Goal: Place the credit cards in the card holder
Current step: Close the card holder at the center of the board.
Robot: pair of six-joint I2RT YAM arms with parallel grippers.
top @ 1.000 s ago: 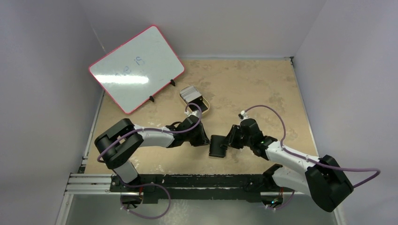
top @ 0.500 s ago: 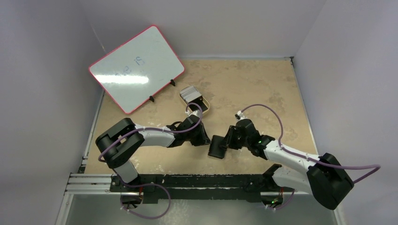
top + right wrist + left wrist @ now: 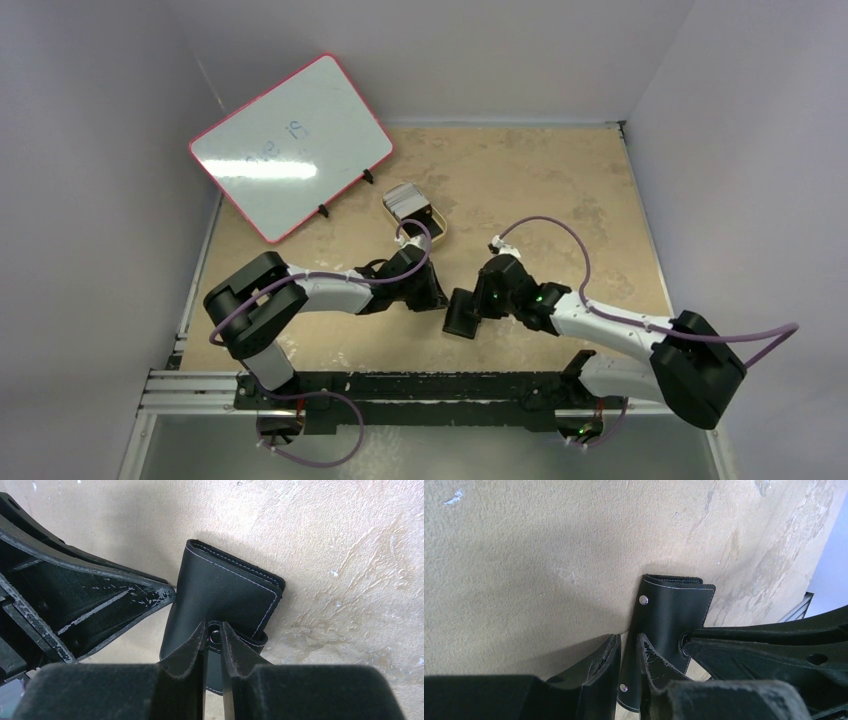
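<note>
While both arms meet over the near middle of the table [image 3: 540, 180], the card holder [image 3: 462, 313] sits between them, folded shut, its stitched black face toward the wrist cameras. The left gripper [image 3: 626, 642] comes in from the left, its jaws drawn narrow on the holder's near-left edge, which runs between the two fingers. The right gripper [image 3: 214, 630] comes from the right, jaws nearly together and pinching the snap tab [image 3: 215, 632]. Each wrist view shows the other gripper's fingers crowding close against the holder's side. Whether the holder rests on the table or hangs just above it cannot be told; a shadow lies under it.

The credit cards [image 3: 403, 198] lie as a pale stack on the tan tin [image 3: 438, 230], farther back and a little left, well apart from the holder. Between the holder and the cards lie the left arm's wrist and a loop of its purple cable [image 3: 427, 240], which curls just beside the tin. A red-framed whiteboard [image 3: 290, 150] leans at the far left, clear of both arms.
</note>
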